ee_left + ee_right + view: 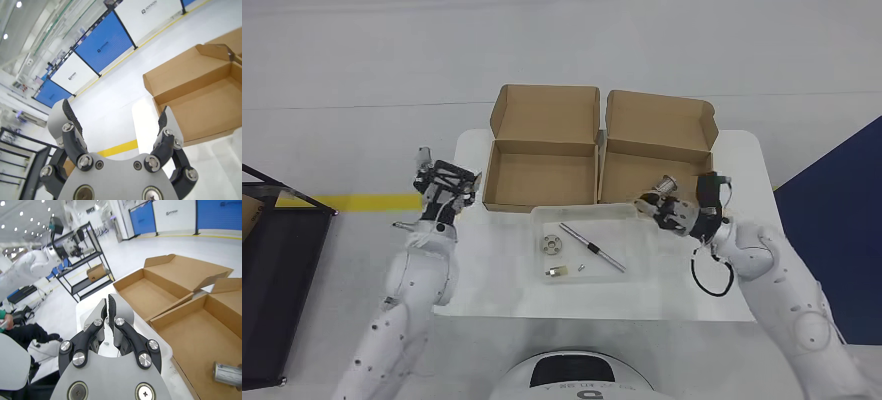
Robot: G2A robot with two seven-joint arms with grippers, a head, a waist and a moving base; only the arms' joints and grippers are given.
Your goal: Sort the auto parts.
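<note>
Parts lie in a shallow clear plastic tray at the near middle of the white worktop, four in all: a round grey metal disc with a centre hole, a long thin steel rod lying slantwise beside it, a small stubby metal piece and a tiny screw near the tray's front edge. A fifth part, a short shiny metal cylinder, is in the right-hand brown cardboard box, close to that box's front wall.

The right gripper hangs over the tray's far right corner, just before that front wall and near the cylinder. Its fingers are drawn almost together with only a sliver between the ribbed pads, and they hold nothing. The left-hand brown cardboard box stands touching the right one, just behind the tray. Both boxes have their lids folded back. The left gripper is over the worktop's left edge, beside the left box. Its fingers are spread wide and hold nothing.

Off the worktop's left side stands a black metal shelving rack on a pale grey floor crossed by a yellow painted line. Blue and white partition panels line the hall behind.
</note>
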